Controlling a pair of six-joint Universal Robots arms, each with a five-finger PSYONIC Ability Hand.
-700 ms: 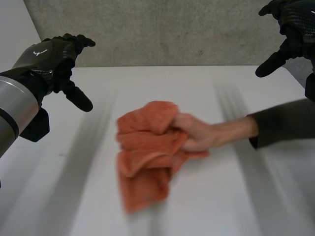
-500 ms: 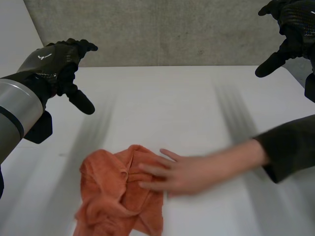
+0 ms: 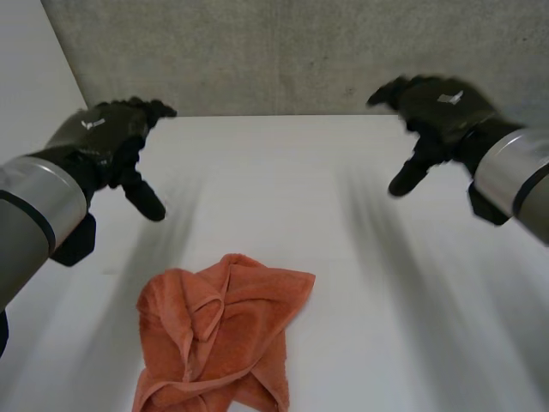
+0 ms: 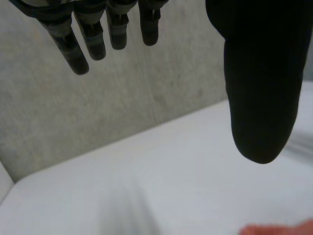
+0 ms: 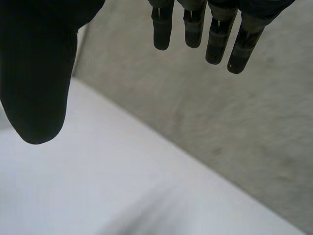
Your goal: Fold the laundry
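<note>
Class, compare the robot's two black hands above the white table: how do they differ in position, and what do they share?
The black left hand is over the left side of the white table; the black right hand is over its right side. The left hand is nearer the crumpled orange towel; the right hand is farther from it. Both are open, raised off the table, touching nothing.
</note>
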